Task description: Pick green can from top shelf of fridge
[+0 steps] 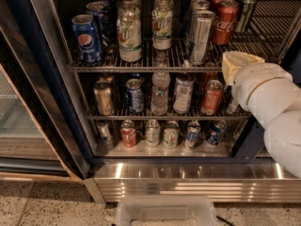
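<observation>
Your pincer (239, 65) was at the front right corner of the top shelf (141, 68). The green can (246, 11) stood upright behind it, about midway back. Whether the pincer was open or closed, you could not tell.

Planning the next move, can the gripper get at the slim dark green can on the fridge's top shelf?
Probably yes: the gripper sits at the front of the top wire shelf, and bare rack lies before the slim dark green can.

Gripper (239, 66) before bare right top shelf (270, 34)
</observation>
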Robot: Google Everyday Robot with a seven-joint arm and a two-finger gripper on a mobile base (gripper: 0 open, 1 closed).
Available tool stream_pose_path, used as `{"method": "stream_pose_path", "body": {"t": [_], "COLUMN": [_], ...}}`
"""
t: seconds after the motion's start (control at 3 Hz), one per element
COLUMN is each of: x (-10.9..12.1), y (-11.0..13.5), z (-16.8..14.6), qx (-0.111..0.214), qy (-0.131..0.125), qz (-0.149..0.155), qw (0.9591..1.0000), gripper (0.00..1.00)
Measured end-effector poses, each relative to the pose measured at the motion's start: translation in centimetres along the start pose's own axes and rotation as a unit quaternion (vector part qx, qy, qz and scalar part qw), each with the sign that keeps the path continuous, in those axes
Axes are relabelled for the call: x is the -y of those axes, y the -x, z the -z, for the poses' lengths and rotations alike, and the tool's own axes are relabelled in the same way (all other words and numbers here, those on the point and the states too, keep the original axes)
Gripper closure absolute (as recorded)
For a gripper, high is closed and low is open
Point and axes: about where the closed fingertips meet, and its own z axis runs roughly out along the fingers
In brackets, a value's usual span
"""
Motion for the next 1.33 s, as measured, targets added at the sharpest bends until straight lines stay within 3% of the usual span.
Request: {"method": "stream_pose_path", "body": {"t": [0.67,1.0,1.33], "x": [2.4,3.1,3.1], "y": [3.2,5.3,5.3], "z": [-5.5,-7.3,-7.3], "qx": [0.062,0.082,0.082], "qy": [-0.074,-0.105,-0.105], "qz": [-0.023,-0.014,-0.013], "qw": [0.9950,0.9910,0.9910], "gripper": [1.00,1.00,1.00]}}
